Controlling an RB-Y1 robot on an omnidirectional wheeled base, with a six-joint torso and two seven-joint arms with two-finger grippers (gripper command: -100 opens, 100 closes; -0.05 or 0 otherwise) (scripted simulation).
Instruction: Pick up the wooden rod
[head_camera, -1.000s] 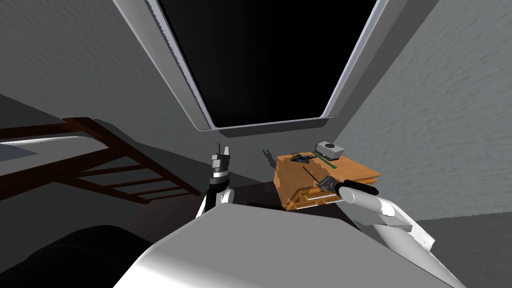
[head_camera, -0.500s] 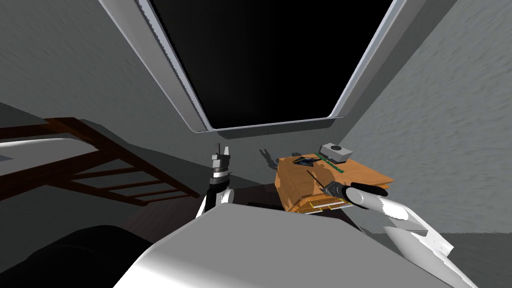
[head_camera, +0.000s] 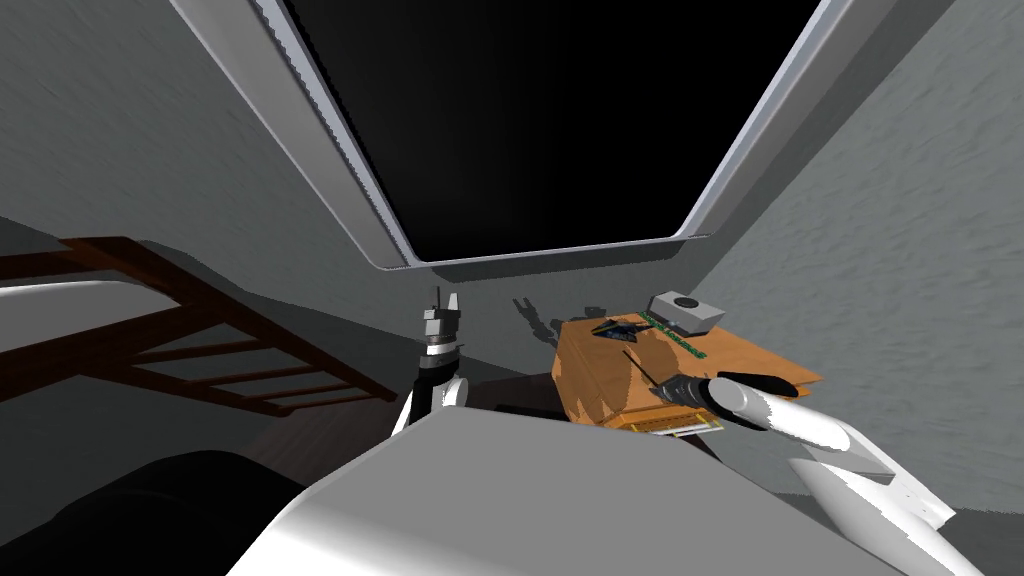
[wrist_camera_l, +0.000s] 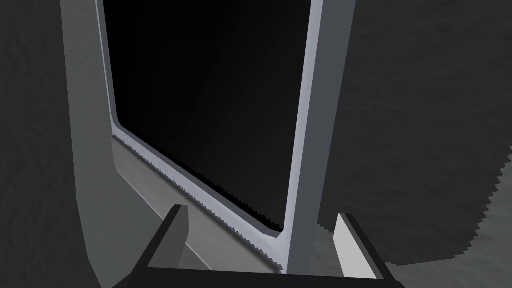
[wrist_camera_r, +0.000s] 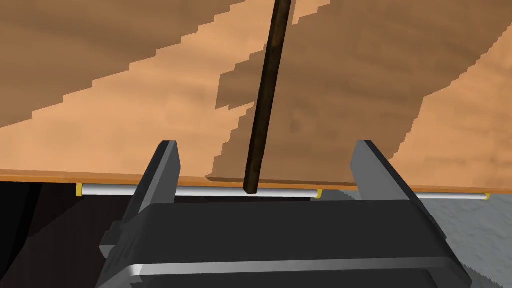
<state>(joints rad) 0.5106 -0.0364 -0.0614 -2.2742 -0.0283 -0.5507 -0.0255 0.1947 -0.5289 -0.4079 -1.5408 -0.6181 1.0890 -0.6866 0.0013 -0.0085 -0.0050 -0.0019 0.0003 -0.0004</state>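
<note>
A thin dark brown rod (wrist_camera_r: 264, 100) lies on the orange-brown wooden top of a low cabinet (head_camera: 600, 375). Its near end reaches the cabinet's front edge. My right gripper (wrist_camera_r: 265, 150) is open, with one finger on each side of the rod's near end and neither touching it. In the head view the rod (head_camera: 640, 366) is a short dark line just ahead of my right gripper (head_camera: 668, 385), at the front of the top. My left gripper (head_camera: 441, 300) is held up in front of my chest, away from the cabinet. Its fingers (wrist_camera_l: 172, 235) are open and hold nothing.
At the back of the cabinet top stand a grey box (head_camera: 686, 308), a green strip (head_camera: 672, 335) and a small dark object (head_camera: 612, 329). A pale bar (wrist_camera_r: 200, 191) runs under the top's front edge. A dark wooden slatted frame (head_camera: 210, 350) lies to the left.
The whole head view has shifted, so I have moved and the cabinet now sits further right. My right hand has drawn back to the top's front edge. The left arm has not moved.
</note>
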